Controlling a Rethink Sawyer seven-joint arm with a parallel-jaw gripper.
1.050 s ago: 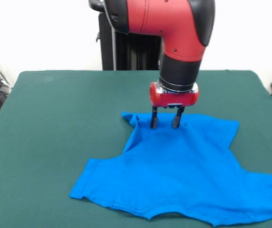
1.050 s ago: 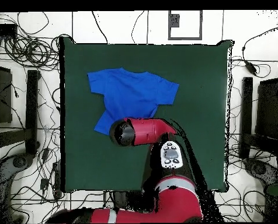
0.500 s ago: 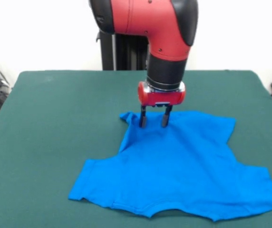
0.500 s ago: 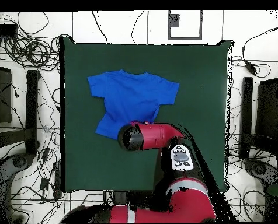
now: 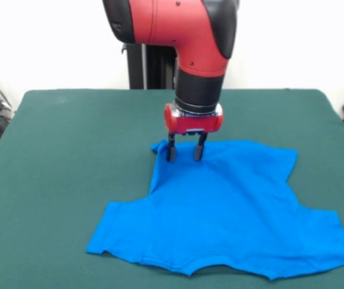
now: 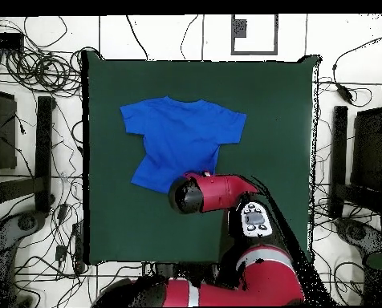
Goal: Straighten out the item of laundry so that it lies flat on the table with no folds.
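The bright blue T-shirt [image 5: 232, 211] lies spread on the green table [image 5: 70, 150], its collar at the near edge and its hem toward the far side. The hem's left corner is bunched into a small fold. My gripper [image 5: 184, 154] points straight down at that far left corner. It is open, with both fingertips [image 5: 171, 154] resting on the cloth just inside the hem. In the overhead view the shirt [image 6: 178, 132] sits in the table's [image 6: 266, 120] upper left part, and the arm's red head [image 6: 206, 192] hides the gripper.
The arm [image 6: 254, 220] reaches over the lower middle of the table. Cables [image 6: 42, 68] and black frames [image 6: 343, 152] lie on the floor round the table. The shirt's right sleeve [image 5: 340, 244] runs close to the table's near right edge.
The gripper has slid left in the front view along the shirt's far hem, from near the middle to its left corner. The cloth shifted slightly with it. The fingers stayed apart.
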